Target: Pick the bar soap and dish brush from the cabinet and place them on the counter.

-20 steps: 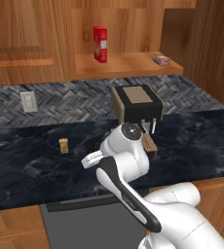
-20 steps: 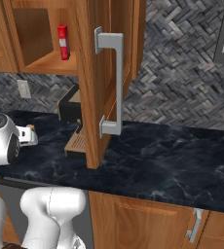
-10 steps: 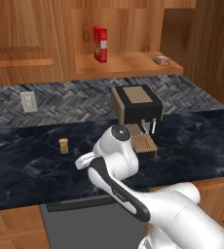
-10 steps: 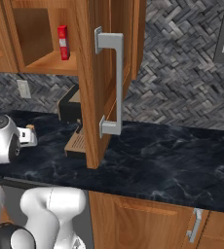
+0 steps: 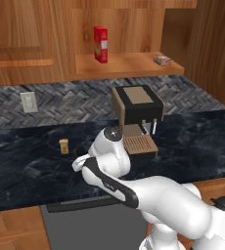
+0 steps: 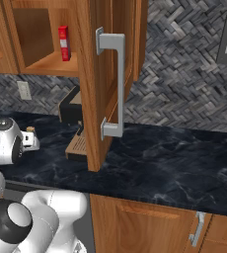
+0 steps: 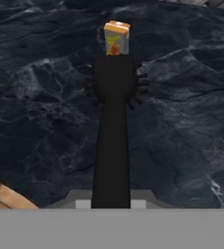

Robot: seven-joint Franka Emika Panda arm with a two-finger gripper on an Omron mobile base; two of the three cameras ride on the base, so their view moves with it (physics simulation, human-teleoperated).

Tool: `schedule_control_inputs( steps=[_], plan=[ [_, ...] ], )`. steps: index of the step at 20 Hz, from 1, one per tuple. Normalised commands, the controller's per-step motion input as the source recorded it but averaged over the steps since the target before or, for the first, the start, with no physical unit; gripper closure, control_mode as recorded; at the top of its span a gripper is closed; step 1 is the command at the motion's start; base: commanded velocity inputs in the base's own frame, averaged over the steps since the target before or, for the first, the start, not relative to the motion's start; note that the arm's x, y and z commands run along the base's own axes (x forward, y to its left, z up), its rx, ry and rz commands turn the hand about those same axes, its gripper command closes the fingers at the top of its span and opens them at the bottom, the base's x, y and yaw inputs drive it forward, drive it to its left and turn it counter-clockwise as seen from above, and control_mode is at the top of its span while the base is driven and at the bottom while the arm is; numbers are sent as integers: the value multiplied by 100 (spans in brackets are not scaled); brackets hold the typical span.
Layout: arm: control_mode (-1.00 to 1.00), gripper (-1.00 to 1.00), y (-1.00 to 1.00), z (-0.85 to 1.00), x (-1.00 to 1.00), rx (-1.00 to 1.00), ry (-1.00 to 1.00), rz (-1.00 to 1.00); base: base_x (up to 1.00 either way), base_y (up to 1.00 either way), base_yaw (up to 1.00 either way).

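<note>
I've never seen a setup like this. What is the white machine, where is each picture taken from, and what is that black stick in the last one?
The white machine is a robot arm in a computer-rendered kitchen. Two pictures come from cameras behind it, left and right, looking over the black counter. The third comes from a camera on the hand, looking along its claw.

The black stick is the dish brush, seen lengthwise: its handle runs down to the bottom edge, where the claw seems to hold it, though the grip itself is hidden. Beyond it stands a small orange-yellow block.

A coffee machine sits on the counter. In the open cabinet above, the shelf holds a red box and the bar soap.
</note>
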Motion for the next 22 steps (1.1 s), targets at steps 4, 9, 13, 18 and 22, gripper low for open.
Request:
schedule_control_inputs(
  steps=[4, 9, 13, 18, 22],
  plan=[
    [-100, 100, 13, -26, 17, -2, 3, 0, 0, 0, 0],
    [-100, 100, 12, -21, 15, -2, 2, 0, 0, 0, 0],
    [-100, 100, 3, -16, 14, -1, 1, 0, 0, 0, 0],
    [-100, 100, 0, -14, 14, -1, 1, 0, 0, 0, 0],
    [-100, 100, 1, -17, 12, 0, 1, 0, 0, 0, 0]
  ],
)
